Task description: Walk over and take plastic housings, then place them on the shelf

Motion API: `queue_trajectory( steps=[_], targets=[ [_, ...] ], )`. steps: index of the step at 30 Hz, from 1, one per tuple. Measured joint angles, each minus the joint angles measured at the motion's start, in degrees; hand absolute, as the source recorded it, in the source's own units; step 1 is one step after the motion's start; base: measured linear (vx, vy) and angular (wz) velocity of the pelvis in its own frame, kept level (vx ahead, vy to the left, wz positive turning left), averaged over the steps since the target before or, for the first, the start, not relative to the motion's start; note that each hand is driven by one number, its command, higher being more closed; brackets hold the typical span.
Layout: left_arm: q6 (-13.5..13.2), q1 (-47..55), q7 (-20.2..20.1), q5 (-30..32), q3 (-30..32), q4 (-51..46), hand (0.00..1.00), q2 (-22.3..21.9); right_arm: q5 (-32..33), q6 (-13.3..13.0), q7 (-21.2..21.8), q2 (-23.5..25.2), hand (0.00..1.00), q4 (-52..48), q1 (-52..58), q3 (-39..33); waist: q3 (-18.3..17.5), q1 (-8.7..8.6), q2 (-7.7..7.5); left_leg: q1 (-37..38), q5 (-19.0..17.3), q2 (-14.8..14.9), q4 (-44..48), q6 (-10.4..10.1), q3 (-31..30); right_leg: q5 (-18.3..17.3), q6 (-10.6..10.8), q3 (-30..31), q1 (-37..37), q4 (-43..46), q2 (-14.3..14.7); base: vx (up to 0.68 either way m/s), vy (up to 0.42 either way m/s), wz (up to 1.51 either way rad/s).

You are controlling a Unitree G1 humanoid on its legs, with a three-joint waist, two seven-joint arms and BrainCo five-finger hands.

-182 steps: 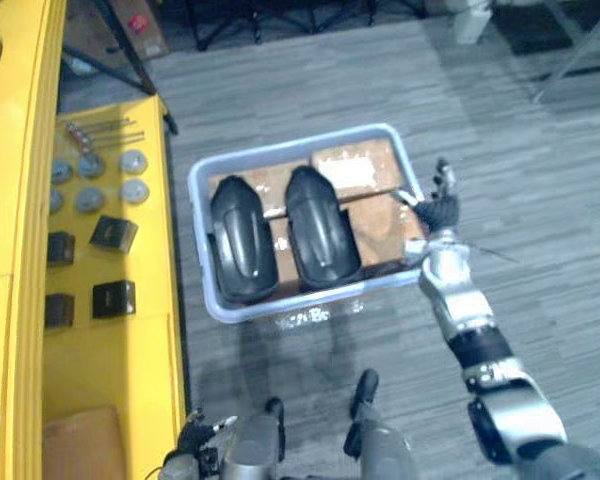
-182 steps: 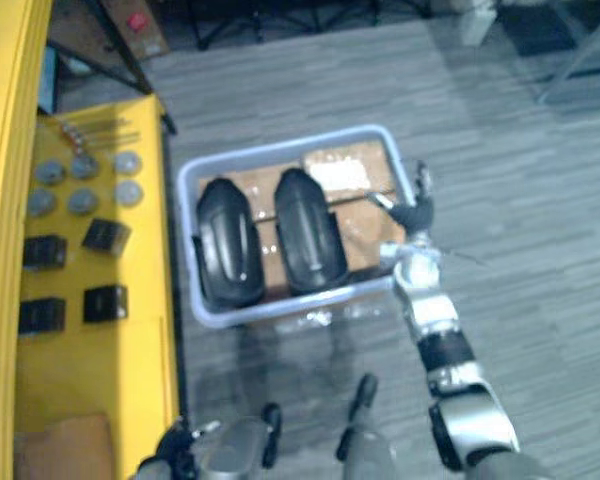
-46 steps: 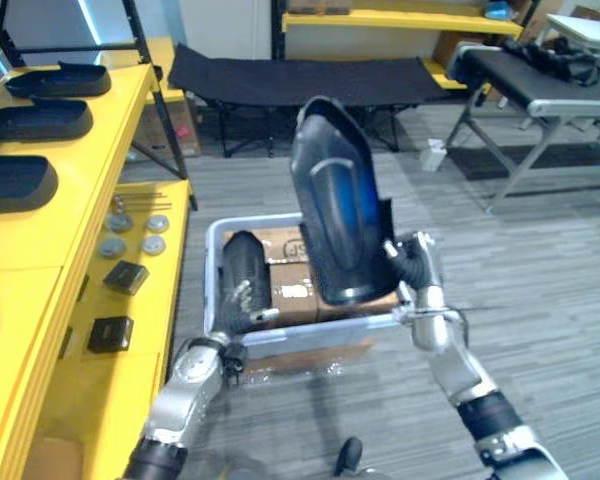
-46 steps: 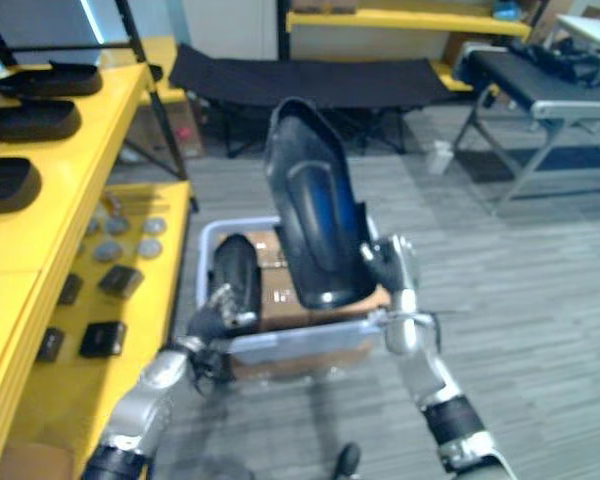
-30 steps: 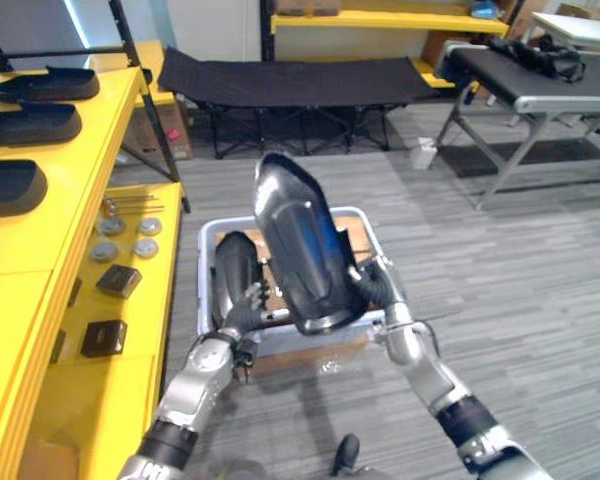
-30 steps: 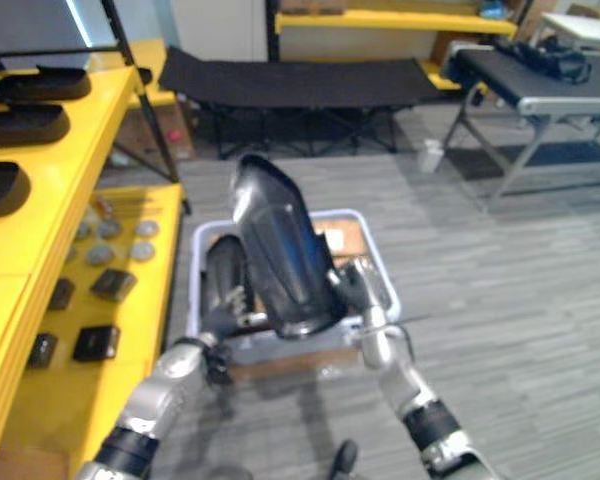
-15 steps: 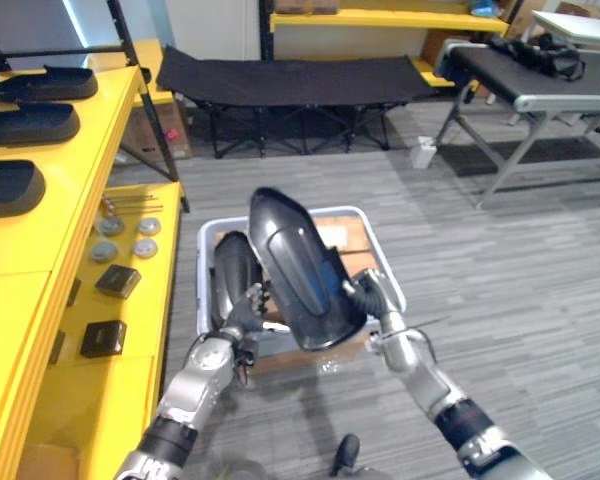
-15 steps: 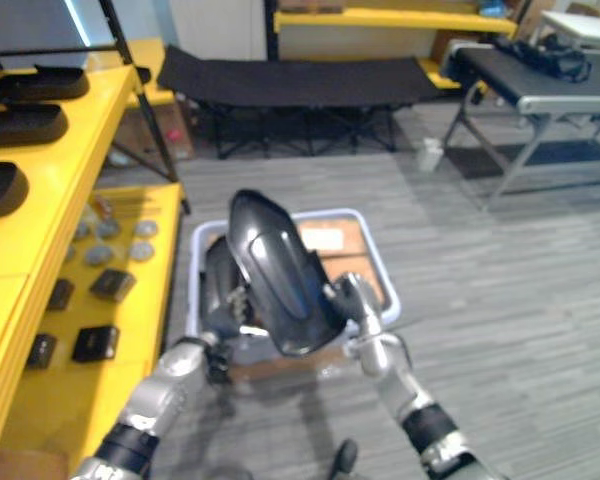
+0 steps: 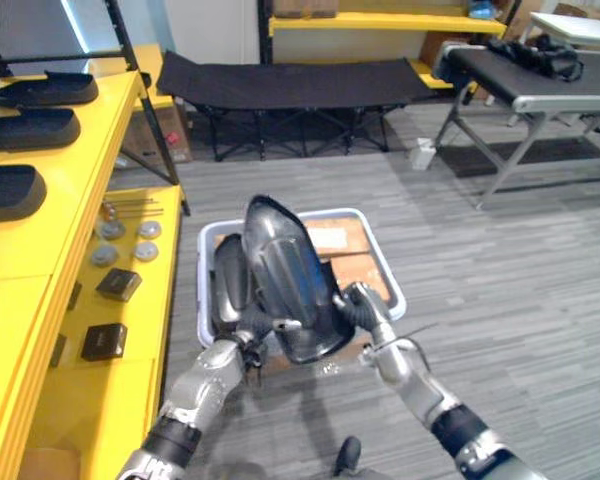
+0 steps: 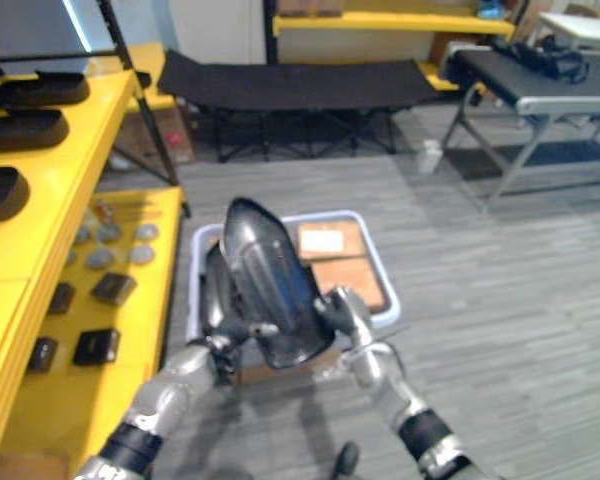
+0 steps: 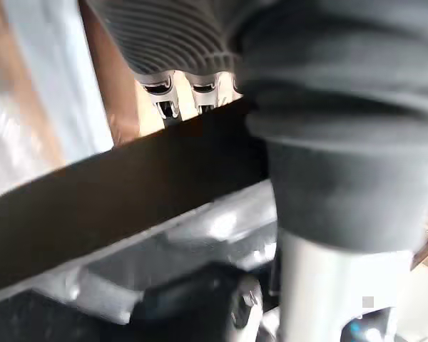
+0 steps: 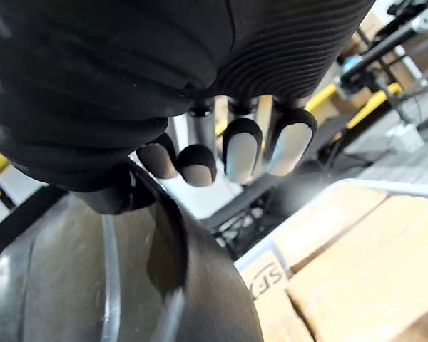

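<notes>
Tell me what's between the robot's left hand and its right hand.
The glossy black plastic housing is held up between the left hand and the right hand, the right gripping its lower end, the left open against it. The left eye view shows it.

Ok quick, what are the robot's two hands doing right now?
Left hand: open against the black plastic housing, at its lower edge.
Right hand: closed on the same housing, at its other side.
</notes>
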Motion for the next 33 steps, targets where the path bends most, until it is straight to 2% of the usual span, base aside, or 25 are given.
queue_trajectory(
  steps=[5,10,11,16,18,22,27,29,33],
  targets=[
    [3.2,0.0,-1.9,-4.5,-1.3,0.8,0.0,1.5,-0.5,-1.3,0.0,-0.9,1.0,0.1,0.0,0.1,-0.6,-0.89,0.42,1.0,0.0,0.0,-0.8,0.0,0.1,-0.2,0.1,0.0,0.6,0.0,0.0,0.0,0.001,-0.01],
    [3.2,0.0,-1.9,-4.7,-1.6,1.9,0.0,2.2,-0.5,-1.8,0.4,-1.0,1.0,0.1,0.0,0.2,-0.7,-1.33,0.3,1.3,0.1,0.1,-1.3,-0.1,0.2,-0.5,0.2,0.0,0.6,0.0,0.0,0.0,0.0,0.0],
    [3.2,0.0,-1.7,-4.7,-1.6,1.9,1.0,2.2,-0.5,-1.8,0.7,-1.1,1.0,0.1,0.0,0.2,-0.7,-1.34,0.31,1.4,0.1,0.1,-1.4,-0.1,0.2,-0.5,0.2,0.0,0.7,0.0,0.0,0.0,0.0,0.0],
    [2.8,0.0,1.7,-4.6,-1.7,1.9,1.0,2.0,-0.5,-1.8,0.5,-1.0,1.0,0.1,0.0,0.2,-0.7,-1.29,0.31,1.8,0.1,0.1,-1.6,-0.1,0.2,-0.5,0.2,-0.1,0.8,0.0,0.0,0.0,0.0,0.0],
    [1.5,0.1,4.1,-3.8,-1.6,2.0,1.0,1.4,-0.4,-1.8,-0.3,-0.8,1.0,0.1,0.0,0.2,-0.7,-1.22,0.31,1.8,0.1,0.1,-1.6,-0.1,0.2,-0.5,0.2,-0.2,0.8,0.0,0.0,0.0,0.0,0.0],
    [-3.6,0.5,10.1,0.6,-0.8,3.7,1.0,-2.1,-0.4,-1.8,-1.9,0.1,1.0,-0.7,-0.3,0.1,-0.7,-1.13,0.3,1.8,0.1,0.1,-1.6,-0.1,0.1,-0.5,0.3,-0.2,0.9,0.0,0.0,0.0,0.0,0.0],
    [-8.9,0.8,15.0,2.5,-0.2,4.9,1.0,-4.5,-0.4,-1.9,-4.6,2.2,1.0,-0.9,-0.3,0.0,-0.7,-1.04,0.3,1.9,0.1,0.2,-1.6,-0.1,0.1,-0.5,0.3,-0.2,0.9,0.0,0.1,0.0,0.0,0.0],
    [-12.4,0.8,17.5,2.8,0.5,4.9,1.0,-5.6,-0.4,-2.6,-6.3,3.2,1.0,-1.9,-0.3,0.1,-0.7,-1.01,0.29,1.9,0.1,0.3,-1.6,-0.1,0.2,-0.4,0.4,-0.1,1.0,0.0,0.2,0.0,0.0,0.0],
    [-17.2,0.8,19.7,2.2,2.1,4.9,1.0,-7.0,-0.3,-5.0,-8.9,5.4,1.0,-2.6,-0.3,0.0,-0.7,-0.92,0.24,2.8,0.1,0.6,-2.1,-0.1,0.8,-0.3,0.5,0.4,1.4,0.0,0.6,0.01,-0.01,-0.07]
  ],
)
